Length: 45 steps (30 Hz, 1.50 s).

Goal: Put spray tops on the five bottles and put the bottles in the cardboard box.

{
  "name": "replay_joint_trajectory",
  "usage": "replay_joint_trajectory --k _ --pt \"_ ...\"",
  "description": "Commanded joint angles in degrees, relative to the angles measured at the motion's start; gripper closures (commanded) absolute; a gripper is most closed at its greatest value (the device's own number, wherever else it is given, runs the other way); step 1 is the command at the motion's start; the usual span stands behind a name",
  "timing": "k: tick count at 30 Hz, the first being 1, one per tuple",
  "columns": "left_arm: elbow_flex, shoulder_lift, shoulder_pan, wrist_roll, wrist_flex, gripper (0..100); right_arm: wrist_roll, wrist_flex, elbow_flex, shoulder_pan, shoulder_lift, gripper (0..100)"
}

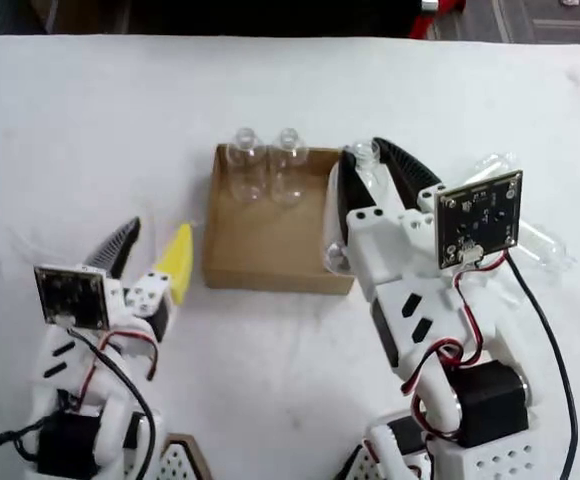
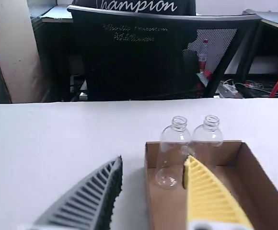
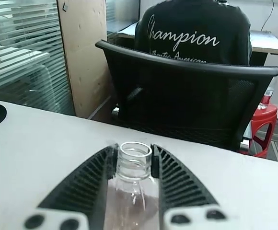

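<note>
The cardboard box [image 1: 270, 278] lies in the middle of the table. Two clear bottles [image 1: 245, 162] [image 1: 288, 162] with open necks stand at its far end. My right gripper [image 1: 364, 150] is by the box's right wall, its black fingers shut on a third clear bottle [image 1: 367, 158]. In the right wrist view that bottle's bare neck [image 3: 134, 160] sits between the fingers of my right gripper [image 3: 134, 149]. My left gripper [image 1: 160, 228] stands open left of the box with nothing in it. In the left wrist view the box [image 2: 259, 177] and its two bottles [image 2: 173, 148] [image 2: 207, 134] lie beyond the left gripper [image 2: 153, 160].
More clear bottles lie on their sides on the table to the right of the right arm [image 1: 545, 245] [image 1: 490, 165]. White tabletop stretches left of the box and toward the far edge. A black chair [image 3: 187, 96] stands beyond the far edge.
</note>
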Motion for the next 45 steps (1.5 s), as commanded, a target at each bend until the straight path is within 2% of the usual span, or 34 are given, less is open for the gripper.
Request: replay_joint_trajectory --k 1,4,11,16,22,28,32,38,45 --pt "-2.55 -0.13 5.41 1.14 0.35 80 -0.53 -7.52 1.85 -0.48 1.27 98.3" --pt "-2.55 -0.13 8.84 1.05 1.58 79 -0.62 -13.32 4.84 -3.38 3.82 98.3" --pt "-2.73 -0.13 15.16 0.79 2.90 79 -0.62 -18.33 5.45 -10.15 10.33 98.3" --pt "-3.52 -1.71 18.24 -4.84 5.19 79 -0.53 -22.64 5.45 -9.89 16.84 98.3" --pt "-2.99 -1.63 18.77 -4.66 5.01 79 -0.88 -19.38 5.45 -16.92 17.36 98.3" --pt "3.52 -1.63 15.60 -4.66 -3.25 79 -0.62 -12.18 5.36 -22.20 10.24 98.3" --pt "4.84 -1.63 12.88 -4.66 -5.71 79 -0.53 -9.63 5.54 -21.32 7.78 98.3" --pt "4.84 -1.63 13.23 -4.66 -5.27 79 -0.44 -9.36 5.45 -19.21 7.69 98.3" --pt "4.84 -1.63 11.65 -5.10 -3.25 80 4.84 -15.52 5.71 -5.67 9.63 98.3"
